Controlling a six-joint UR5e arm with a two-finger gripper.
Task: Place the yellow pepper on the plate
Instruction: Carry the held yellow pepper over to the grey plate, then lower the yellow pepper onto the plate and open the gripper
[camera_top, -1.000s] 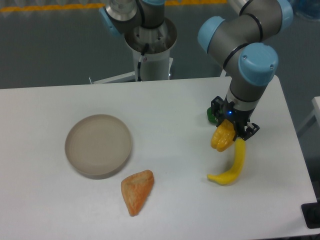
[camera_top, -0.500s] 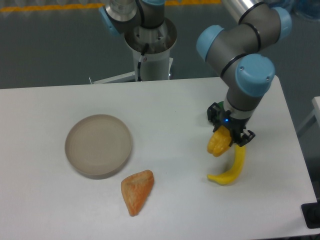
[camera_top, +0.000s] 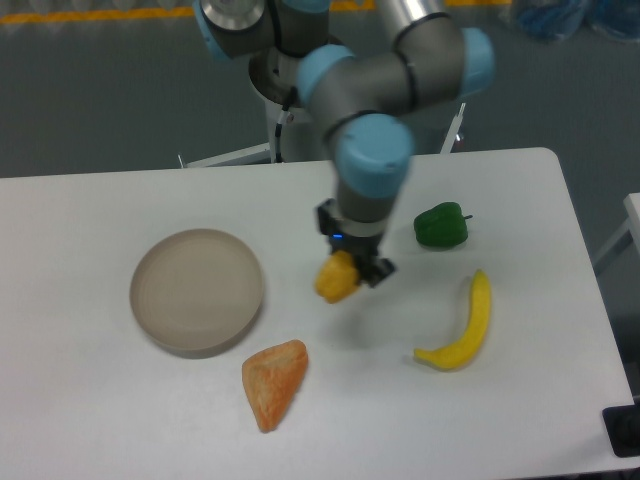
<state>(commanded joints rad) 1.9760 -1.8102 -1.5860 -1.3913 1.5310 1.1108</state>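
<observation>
The yellow pepper (camera_top: 336, 279) hangs well above the white table, held in my gripper (camera_top: 349, 268), which is shut on it from above. It is near the table's middle. The round beige-grey plate (camera_top: 197, 290) lies to the left, its near rim roughly a pepper's width from the pepper. Nothing lies on the plate. The fingers are mostly hidden behind the pepper and the black wrist.
A green pepper (camera_top: 441, 226) sits to the right of the arm. A banana (camera_top: 464, 326) lies at the front right. An orange wedge-shaped food item (camera_top: 274, 382) lies in front of the plate. The robot base (camera_top: 298, 90) stands behind the table.
The arm has swung left with the yellow pepper, from above the banana to the table's middle. The green pepper, hidden before by the gripper, now shows fully.
</observation>
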